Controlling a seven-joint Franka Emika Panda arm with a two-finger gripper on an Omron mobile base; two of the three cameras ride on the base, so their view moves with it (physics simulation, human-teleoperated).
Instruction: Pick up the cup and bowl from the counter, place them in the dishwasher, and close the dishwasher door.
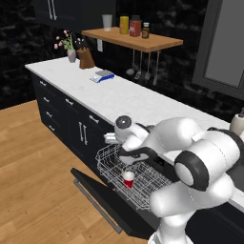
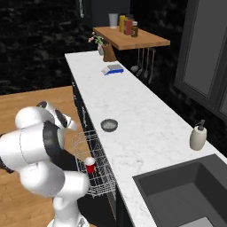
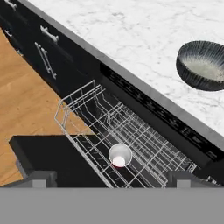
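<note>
The bowl [image 3: 202, 65] is the thing that is left to move: it sits on the counter [image 3: 131, 39] in the upper right of the hand view, close to the front edge, upright and with its open side up. The cup [image 3: 120, 155] already stands upright in the white wire rack [image 3: 131, 135] of the dishwasher [image 1: 124, 190], low in the middle of the hand view, just above the gripper [image 3: 112, 178], whose two dark tips stand wide apart with nothing between them, so it is released and empty. I judge that the coming move depends on one relation: the bowl lies up and to the right of the gripper in the hand view, on a higher level than the rack, so the hand must rise over the counter edge and go toward it. The bowl is round, so it has no long axis; a grasp over the rim looks possible from any side. The right base view shows the bowl [image 2: 109, 125] free on the marble above the rack, and the soap bottle [image 2: 198, 136] well apart at the right, while in the left base view the arm covers that place. The left base view shows instead the dishwasher door [image 1: 102, 202] standing partly open at a slant at the lower left, with its thin bar handle
</note>
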